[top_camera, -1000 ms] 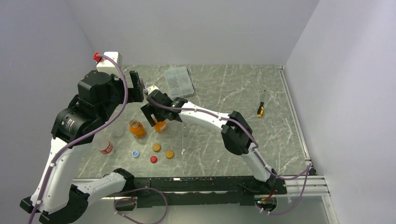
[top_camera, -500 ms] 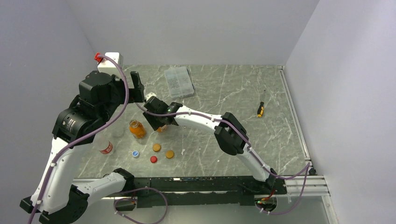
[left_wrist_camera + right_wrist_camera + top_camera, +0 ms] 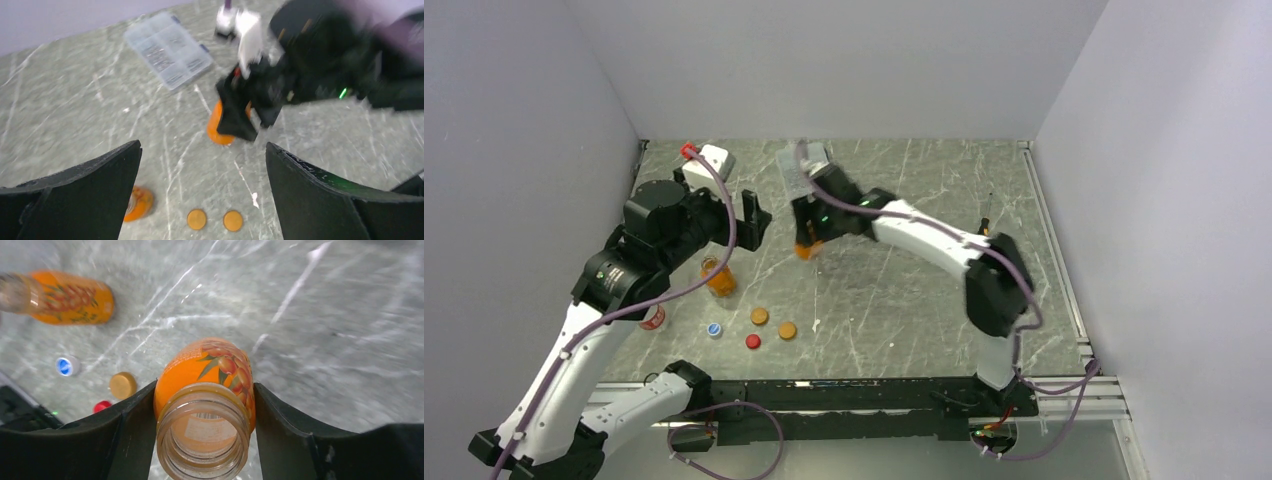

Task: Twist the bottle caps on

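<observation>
My right gripper [image 3: 808,238] is shut on an uncapped orange bottle [image 3: 205,375]; its fingers [image 3: 135,430] press both sides of the body and the open neck faces the wrist camera. In the left wrist view the same bottle [image 3: 216,129] shows under the right gripper's black fingers. A second orange bottle [image 3: 718,277] stands left of it, uncapped. My left gripper [image 3: 754,218] hangs open above the table, holding nothing. Two orange caps [image 3: 759,316] [image 3: 787,330], a red cap [image 3: 753,341] and a blue-and-white cap [image 3: 714,328] lie near the front. A clear bottle with a red label [image 3: 652,318] lies at the left.
A clear compartment box [image 3: 167,50] sits at the back, partly behind the right arm in the top view. A screwdriver [image 3: 989,205] lies at the right, half hidden by the right forearm. Walls enclose the table on three sides.
The right gripper closed on the orange bottle and carried it back and to the right. The left arm swung right, its gripper still open.
</observation>
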You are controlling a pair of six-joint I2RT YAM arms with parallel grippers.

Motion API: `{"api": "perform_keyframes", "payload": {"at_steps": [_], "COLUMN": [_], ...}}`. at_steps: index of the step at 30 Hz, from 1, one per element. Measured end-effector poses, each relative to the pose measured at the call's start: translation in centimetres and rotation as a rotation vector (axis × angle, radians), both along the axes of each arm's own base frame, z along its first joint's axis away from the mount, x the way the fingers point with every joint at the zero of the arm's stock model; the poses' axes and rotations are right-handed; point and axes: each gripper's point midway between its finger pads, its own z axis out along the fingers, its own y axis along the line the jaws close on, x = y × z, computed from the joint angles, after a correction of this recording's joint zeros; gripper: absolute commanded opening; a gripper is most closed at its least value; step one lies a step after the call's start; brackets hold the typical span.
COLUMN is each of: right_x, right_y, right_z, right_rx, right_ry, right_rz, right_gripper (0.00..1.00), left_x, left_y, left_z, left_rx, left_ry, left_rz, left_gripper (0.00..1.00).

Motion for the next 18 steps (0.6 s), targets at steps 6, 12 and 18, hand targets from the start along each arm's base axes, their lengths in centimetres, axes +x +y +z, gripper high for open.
{"api": "perform_keyframes", "payload": {"at_steps": [6,12,18], "right_x": [1.2,-2.6,-6.3], "right_y": [-6.8,-9.3,-8.9], "right_z": [10.4,16.7,20.6], "right_rx": [0.257,0.44,0.568], "right_ry": [-0.058,-0.069,-0.04], "right_rz": [-0.112,-0.05,0.058], "right_gripper": [0.38,0.41,0.43], "left_x": [-0.7,-2.2,-3.0], "left_y": [-4.0,-8.1,-10.7], "left_z": [-1.5,-2.4,-2.8], "left_rx": [-0.028,-0.062,-0.042], "left_ry": [-0.054,-0.115,-0.208], "left_rz": [-0.243,-0.521,-0.718], "left_gripper": [0.99,0.99,0.99]}}
